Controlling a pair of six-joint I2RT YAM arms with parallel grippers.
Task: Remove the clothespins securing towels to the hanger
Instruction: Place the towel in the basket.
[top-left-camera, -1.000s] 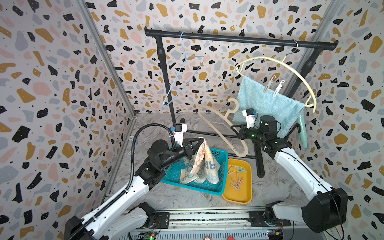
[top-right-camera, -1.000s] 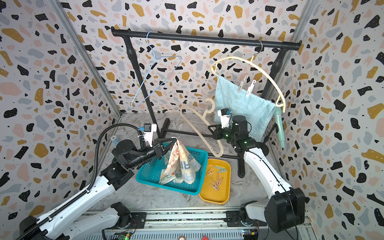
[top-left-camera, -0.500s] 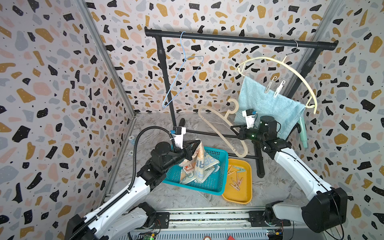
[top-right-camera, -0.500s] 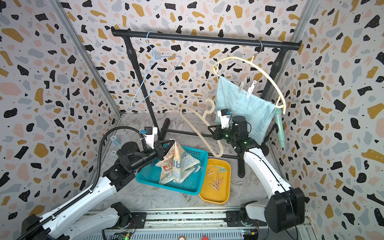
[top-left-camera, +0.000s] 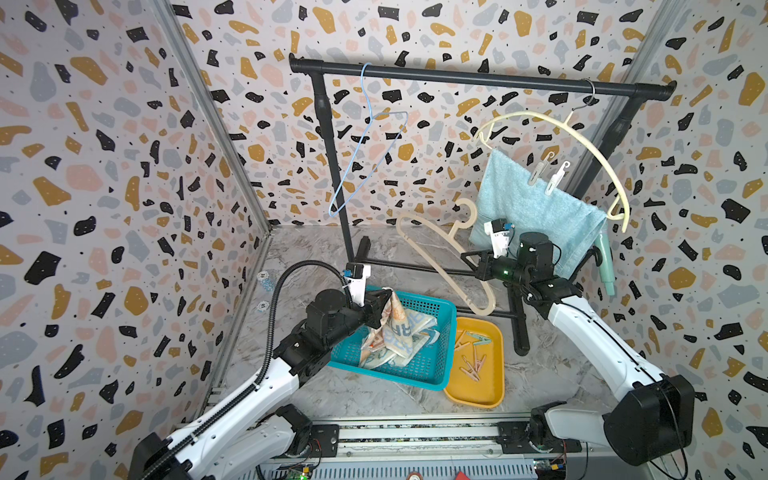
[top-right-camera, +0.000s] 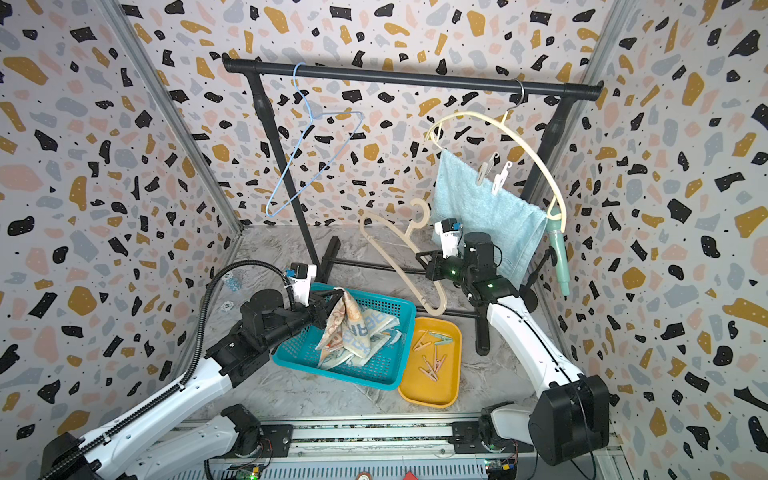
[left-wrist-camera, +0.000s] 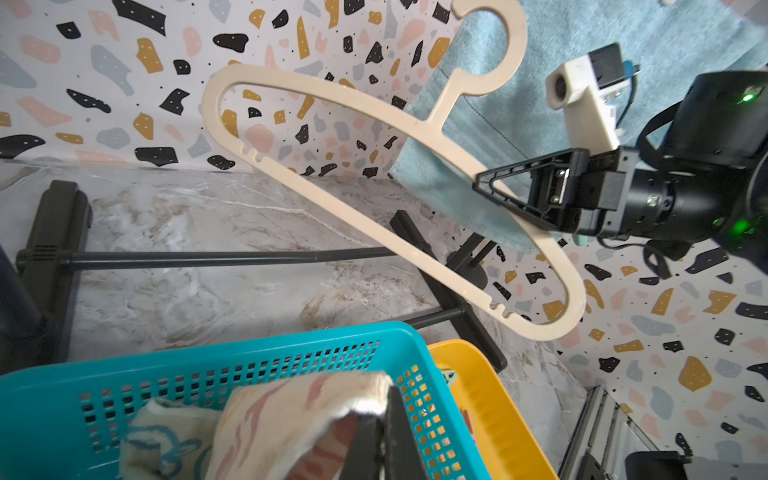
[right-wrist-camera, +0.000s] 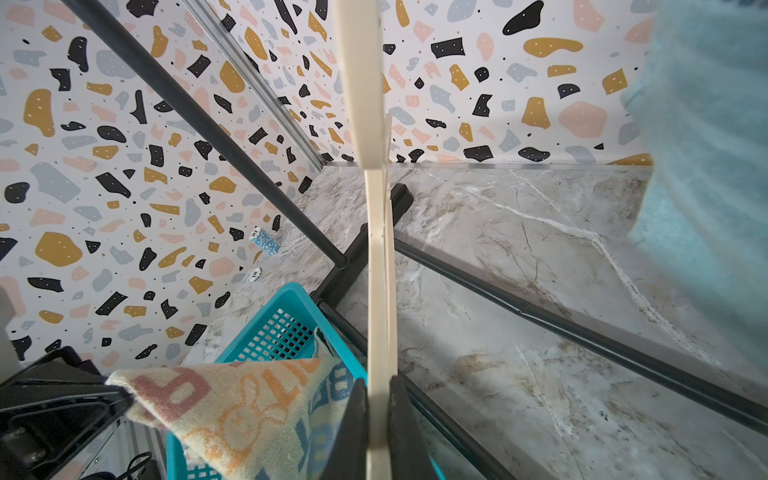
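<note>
Towel (top-left-camera: 399, 328) hangs from left fingers (left-wrist-camera: 400, 436) over basket (left-wrist-camera: 249, 345); right fingers (right-wrist-camera: 353, 436) clamp hanger (right-wrist-camera: 376, 249).

The left hand (top-left-camera: 386, 297) is sinking toward the teal basket (top-left-camera: 424, 368), still pinching the striped towel (top-left-camera: 401, 332), which is collapsing from a hanging drape into a heap inside the basket.
</note>
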